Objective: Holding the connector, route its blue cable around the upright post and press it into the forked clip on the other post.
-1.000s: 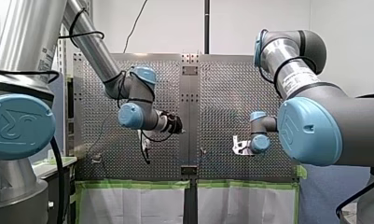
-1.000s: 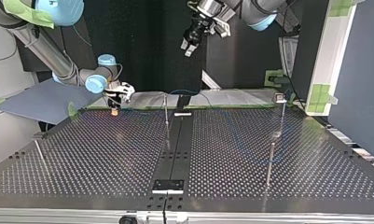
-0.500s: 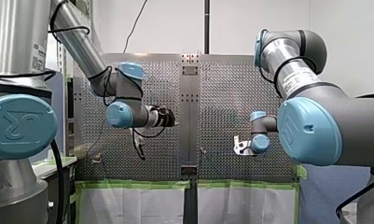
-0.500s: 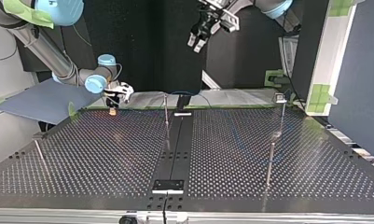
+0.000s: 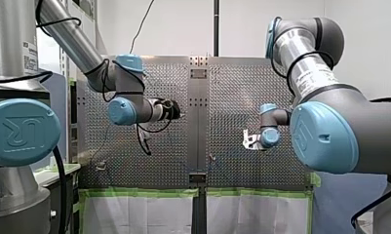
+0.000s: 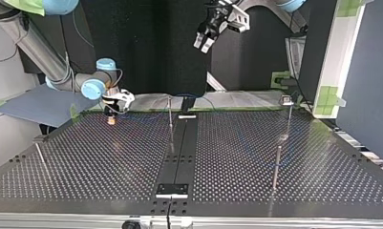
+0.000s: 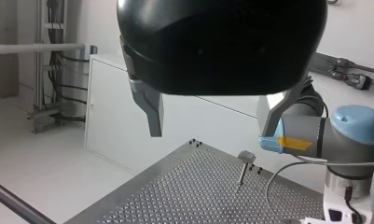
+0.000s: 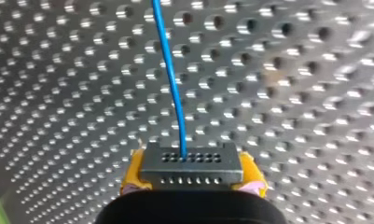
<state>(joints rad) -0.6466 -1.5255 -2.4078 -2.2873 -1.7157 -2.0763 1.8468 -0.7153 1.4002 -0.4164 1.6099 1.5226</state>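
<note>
the robot's right gripper (image 8: 191,181) clamps the connector (image 8: 191,163) between its yellow pads (image 8: 130,181), low over the perforated table (image 8: 292,93). the connector's long axis lies across the fingers, and its pin-hole face points ahead of the gripper, toward the table. the blue cable (image 8: 171,79) leaves the middle of that face and runs straight away over the holes. in the top view this gripper sits near the table's far edge at the view's left, apart from the thin upright post (image 6: 170,119) at the middle. the clip post (image 6: 288,112) stands well apart at the far right, with a near post (image 6: 276,167) just in front of it and a side post (image 6: 40,152) at the near left. the left gripper (image 6: 204,44) hangs high above the table, its fingers spread wide with only air between them. the cable's course across the table is too faint to trace in the top view.
</note>
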